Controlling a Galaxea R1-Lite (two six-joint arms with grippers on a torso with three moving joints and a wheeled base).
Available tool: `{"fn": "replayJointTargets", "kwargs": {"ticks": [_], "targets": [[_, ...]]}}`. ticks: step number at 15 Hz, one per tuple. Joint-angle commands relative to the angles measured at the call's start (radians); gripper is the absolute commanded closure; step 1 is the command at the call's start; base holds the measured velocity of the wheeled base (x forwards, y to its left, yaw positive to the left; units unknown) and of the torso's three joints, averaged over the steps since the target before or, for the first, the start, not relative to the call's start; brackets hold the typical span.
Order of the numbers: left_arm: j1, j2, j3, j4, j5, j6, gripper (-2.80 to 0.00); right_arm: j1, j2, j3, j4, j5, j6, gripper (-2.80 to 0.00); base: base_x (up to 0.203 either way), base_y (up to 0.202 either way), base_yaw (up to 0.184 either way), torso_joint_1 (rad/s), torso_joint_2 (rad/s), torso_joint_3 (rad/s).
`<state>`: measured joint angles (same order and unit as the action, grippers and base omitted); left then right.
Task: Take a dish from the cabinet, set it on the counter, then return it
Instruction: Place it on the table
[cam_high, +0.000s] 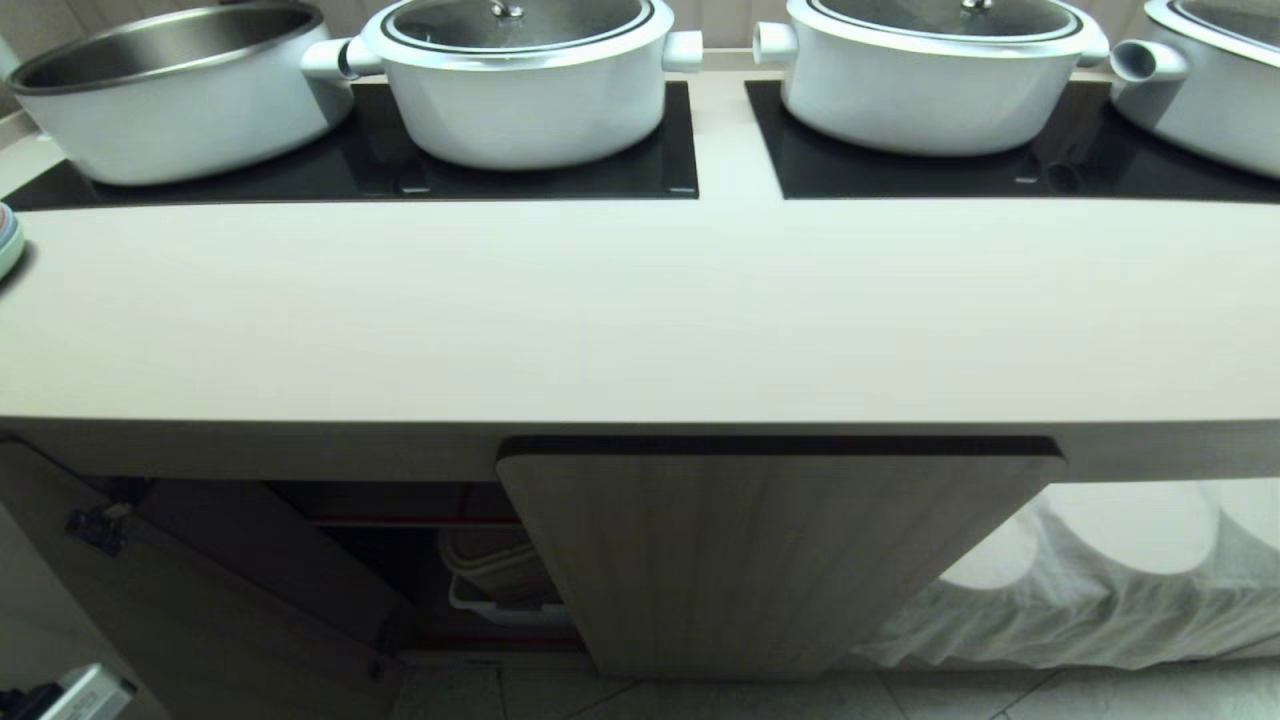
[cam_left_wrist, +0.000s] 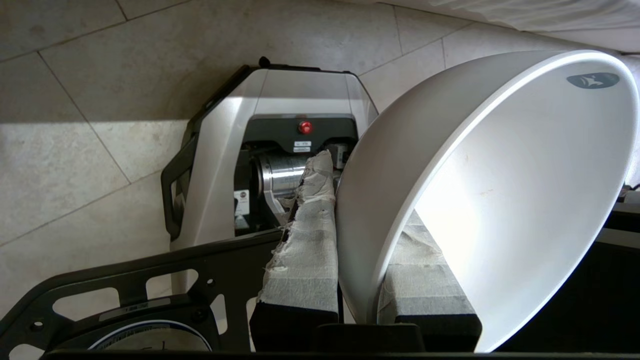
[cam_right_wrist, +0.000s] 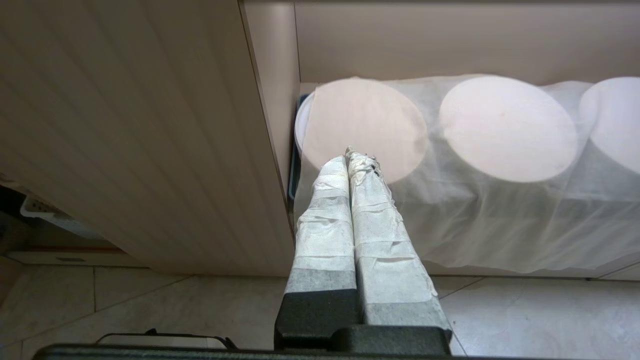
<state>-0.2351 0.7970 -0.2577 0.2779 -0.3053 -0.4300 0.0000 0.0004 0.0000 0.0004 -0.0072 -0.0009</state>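
The bowl (cam_left_wrist: 500, 200) is held on edge in the left gripper (cam_left_wrist: 357, 280), its rim pinched between the two tape-wrapped fingers (cam_left_wrist: 310, 240), one on the outer wall and the other inside the hollow. It hangs above the tiled floor (cam_left_wrist: 75, 150), with the robot's base (cam_left_wrist: 280, 150) below it, and is out of the head view. The right gripper (cam_right_wrist: 350, 165) has its fingers pressed together with nothing between them; it sits low in front of the cabinet door (cam_right_wrist: 140, 140), pointing toward round white shapes under a thin white cloth (cam_right_wrist: 500, 210). In the head view the surface (cam_high: 640, 320) runs across the frame, with black glass panels (cam_high: 560, 150) set into its far side. Four large white pots stand on the panels; the leftmost (cam_high: 170, 90) has no lid, the next (cam_high: 520, 80) has a glass one. Below the surface's front edge, one ribbed door (cam_high: 760, 560) stands ajar, and left of it the cabinet (cam_high: 430, 560) is open, showing red-edged shelves and stacked pale dishes (cam_high: 500, 570).
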Motion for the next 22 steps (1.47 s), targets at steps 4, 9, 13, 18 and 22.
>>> {"fn": "replayJointTargets", "kwargs": {"ticks": [4,9,13,18,22], "targets": [[0.0,0.004,0.0,0.001,-0.003,-0.003,0.0,0.002,0.0,0.0,0.0,0.001,-0.001,0.0,0.0,0.0,0.0,0.253,-0.55,-0.295],[0.0,0.004,0.0,0.001,-0.003,-0.003,0.0,0.0,0.0,0.0,0.0,0.001,-0.001,0.0,0.0,0.0,0.0,0.277,-0.6,-0.315],[0.0,0.002,0.0,0.001,-0.003,-0.003,0.0,0.0,0.0,0.0,0.0,0.0,-0.001,0.0,0.0,0.0,0.0,0.235,-0.47,-0.252],[0.0,0.001,-0.002,0.001,-0.003,-0.003,0.0,0.0,0.0,0.0,0.0,0.0,-0.001,0.0,0.0,0.0,0.0,0.173,-0.34,-0.181],[0.0,-0.001,-0.002,0.001,-0.003,-0.003,0.0,0.002,0.0,0.0,0.0,0.0,-0.001,0.0,0.0,0.0,0.0,0.154,-0.32,-0.165]]}}
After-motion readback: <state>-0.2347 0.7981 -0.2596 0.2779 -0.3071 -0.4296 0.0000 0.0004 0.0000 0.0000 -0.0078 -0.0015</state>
